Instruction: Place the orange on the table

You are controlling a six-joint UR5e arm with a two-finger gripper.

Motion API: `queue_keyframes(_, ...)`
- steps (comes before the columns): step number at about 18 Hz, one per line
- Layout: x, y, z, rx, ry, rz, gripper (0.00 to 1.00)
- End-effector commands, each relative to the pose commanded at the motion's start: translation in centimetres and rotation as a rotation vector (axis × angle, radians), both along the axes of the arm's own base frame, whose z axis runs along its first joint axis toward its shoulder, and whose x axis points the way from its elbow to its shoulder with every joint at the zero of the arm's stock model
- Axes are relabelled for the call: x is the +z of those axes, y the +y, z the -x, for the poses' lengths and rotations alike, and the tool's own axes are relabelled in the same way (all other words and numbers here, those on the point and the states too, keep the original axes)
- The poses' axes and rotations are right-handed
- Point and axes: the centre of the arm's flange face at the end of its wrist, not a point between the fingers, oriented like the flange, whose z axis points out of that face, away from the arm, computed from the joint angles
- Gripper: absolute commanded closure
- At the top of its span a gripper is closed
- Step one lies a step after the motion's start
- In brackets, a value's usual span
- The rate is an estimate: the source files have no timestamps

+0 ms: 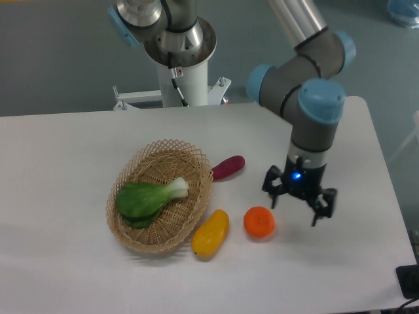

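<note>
Orange (259, 222) resting on worktop (65, 163), right of yellow fruit (210, 232). Pincer (298, 201) released, empty, raised just right of it. Risk: rolling if nudged during withdrawal.

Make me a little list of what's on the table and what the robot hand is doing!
orange: sitting on the white table, nothing holding it
gripper: open, empty, to the right of the orange, not touching it
yellow fruit: lying on the table between the basket and the orange
basket: woven, holds a green leafy vegetable
purple vegetable: on the table beside the basket's upper right rim
</note>
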Motion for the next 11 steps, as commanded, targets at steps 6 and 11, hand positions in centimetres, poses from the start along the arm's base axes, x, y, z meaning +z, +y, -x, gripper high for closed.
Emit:
queue_keyframes(6, 6.9, -6.6, 2.7, -0.007, -0.024, 0.076, 0.00)
queue_keyframes(11, 9.4, -12.9, 4.2, -0.116, -0.008, 0.144, 0.00)
